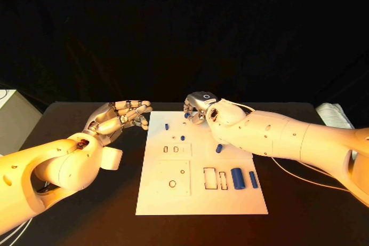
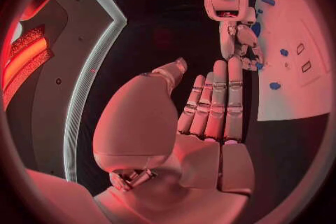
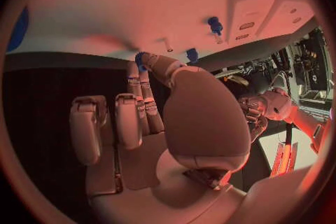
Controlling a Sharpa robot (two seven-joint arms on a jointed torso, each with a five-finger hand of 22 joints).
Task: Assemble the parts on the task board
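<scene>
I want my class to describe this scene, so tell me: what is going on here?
A two-armed robot is working at a white task board on a black table. Its right hand is at the board's far edge and seems to pinch a small blue part there. The left hand hovers beside the board with its fingers apart, holding nothing. Other blue parts lie on the board.

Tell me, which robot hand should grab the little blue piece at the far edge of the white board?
The right hand, probably. Its fingers already curl over the blue piece at the task board's far edge. The left hand hovers beside the board, holding nothing.
</scene>
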